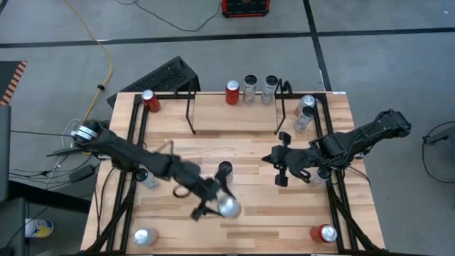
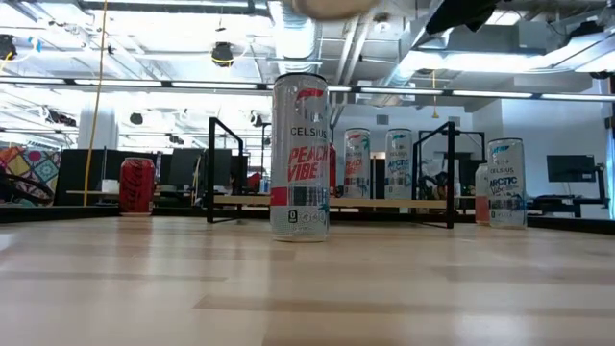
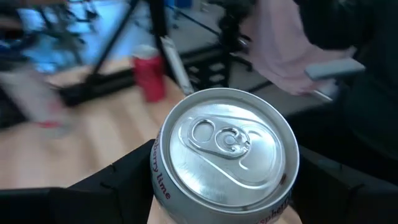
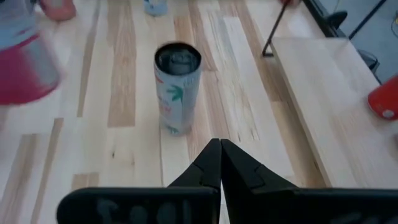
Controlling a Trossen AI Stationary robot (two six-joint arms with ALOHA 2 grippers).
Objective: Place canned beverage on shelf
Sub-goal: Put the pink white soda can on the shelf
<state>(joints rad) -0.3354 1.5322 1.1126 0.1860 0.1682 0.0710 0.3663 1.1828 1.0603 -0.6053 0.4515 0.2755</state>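
1. Clearly, the left gripper [image 1: 222, 206] is clamped around a silver can [image 3: 225, 152], its dark fingers [image 3: 118, 180] pressing the can's sides just under the rim, as the left wrist view shows.
2. From above, that silver can [image 1: 229, 207] sits at the tip of the left arm, over the front middle of the wooden table [image 1: 249, 235], well apart from the shelf [image 1: 234, 114] at the table's back edge.
3. Printed lettering ending in "lime" runs down the held can's wall, and its pull tab faces up toward the wrist camera.
4. Just behind the left gripper, a Celsius Peach Vibe can [image 1: 225, 169] stands upright on the table, free of both grippers; the low view shows it [image 2: 300, 159] alone in the foreground.
5. The right gripper [image 1: 281, 169] hangs over the table's middle right, its fingers pressed together and holding nothing; the right wrist view shows their tips [image 4: 219, 149] meeting, pointed toward the Peach Vibe can [image 4: 177, 84] but short of it.
6. On the shelf's light wood board stand a red can [image 1: 232, 92] and two silver Celsius cans [image 1: 250, 88], side by side along its back.
7. Other cans stand near the table's corners: a red one [image 1: 149, 100] at back left, two silver ones [image 1: 306, 108] at back right, a silver one [image 1: 142, 237] at front left, and a red one [image 1: 325, 232] at front right.
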